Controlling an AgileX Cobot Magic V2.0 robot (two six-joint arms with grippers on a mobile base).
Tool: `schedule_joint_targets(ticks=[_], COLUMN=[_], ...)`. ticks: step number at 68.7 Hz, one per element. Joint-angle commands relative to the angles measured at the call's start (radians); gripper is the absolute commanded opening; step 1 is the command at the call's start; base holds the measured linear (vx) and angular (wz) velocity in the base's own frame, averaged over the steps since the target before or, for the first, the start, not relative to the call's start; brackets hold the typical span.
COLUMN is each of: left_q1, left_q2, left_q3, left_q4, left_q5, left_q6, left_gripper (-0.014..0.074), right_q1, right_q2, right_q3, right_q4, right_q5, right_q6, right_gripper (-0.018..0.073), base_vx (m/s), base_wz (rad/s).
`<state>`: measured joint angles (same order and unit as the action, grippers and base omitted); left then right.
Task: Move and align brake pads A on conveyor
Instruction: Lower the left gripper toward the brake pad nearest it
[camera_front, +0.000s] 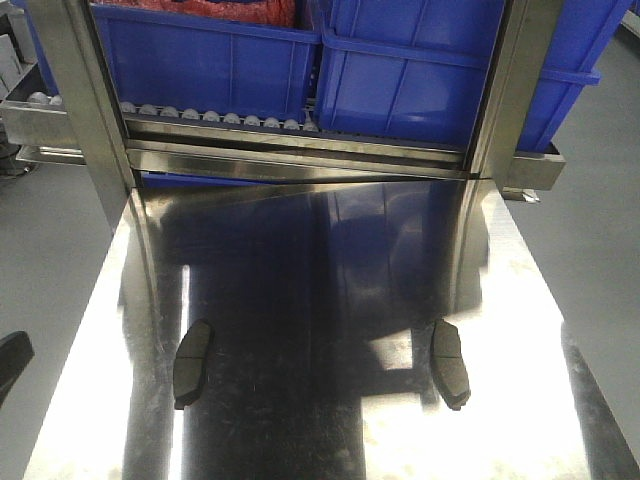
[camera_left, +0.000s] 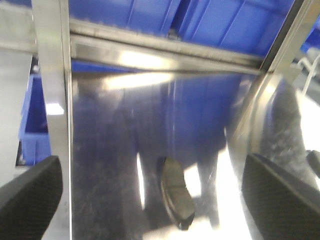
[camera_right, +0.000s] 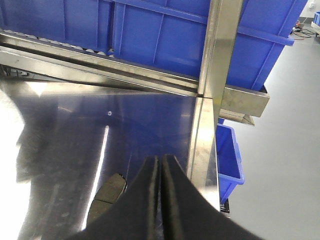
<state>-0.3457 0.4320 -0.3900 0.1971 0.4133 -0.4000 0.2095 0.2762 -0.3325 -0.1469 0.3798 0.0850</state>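
Two brake pads A lie flat on the shiny steel table (camera_front: 320, 420), one on the left (camera_front: 193, 363) and one on the right (camera_front: 449, 363). The conveyor is at the far end of the table. My left gripper (camera_left: 150, 162) is open wide, and a pad (camera_left: 176, 192) lies on the steel ahead of it, between the lines of its fingers (camera_left: 30, 200) and untouched. My right gripper (camera_right: 161, 159) is shut with nothing between its fingers. A pad (camera_right: 107, 197) lies just left of it, partly hidden by the left finger.
Blue bins (camera_front: 420, 70) stand on the conveyor at the far end of the table. Two steel posts (camera_front: 85, 110) (camera_front: 515, 90) rise at the table's far corners. A smaller blue bin (camera_right: 229, 160) sits on the floor to the right. A dark shape (camera_front: 12, 365) juts in at the left edge.
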Motion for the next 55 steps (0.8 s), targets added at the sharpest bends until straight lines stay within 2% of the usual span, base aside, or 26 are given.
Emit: schedule_joint_targets(ticks=[1,8,23,44,55], left_q1=[-0.005,-0.005,-0.006,-0.009,-0.039], left_q2=[0.085,0.231,0.571,0.913,1.052], left_q3=[-0.057,-0.115,-0.28,-0.547,-0.651], left_q4=[-0.002,-0.002,-0.02,-0.151,-0.171], left_q5=[-0.049,-0.042,-0.016,0.219,0.316], left_q6=[-0.009,0.002,0.08,0.232,0.262], left_gripper=[0.0693,0.0667,0.0645,0.0624,0.0615], right_q1=[-0.001,-0.001,-0.001,-0.001,-0.001], right_q2=[0.005,0.005,0.005,0.005,0.005], right_q3=[-0.027,-0.027,-0.027,-0.027,-0.027], right_q4=[-0.013,-0.013,-0.013,-0.013,-0.013], right_q5=[-0.076,-0.076,-0.076,-0.076,-0.076], right_q6=[-0.008,-0.008,-0.008,-0.008,-0.008], right_gripper=[-0.0003,-0.0003,-0.0003,-0.0003,-0.0003], base_vx=[0.0,0.0,0.0,0.0,0.0], base_wz=[0.0,0.0,0.0,0.0,0.0])
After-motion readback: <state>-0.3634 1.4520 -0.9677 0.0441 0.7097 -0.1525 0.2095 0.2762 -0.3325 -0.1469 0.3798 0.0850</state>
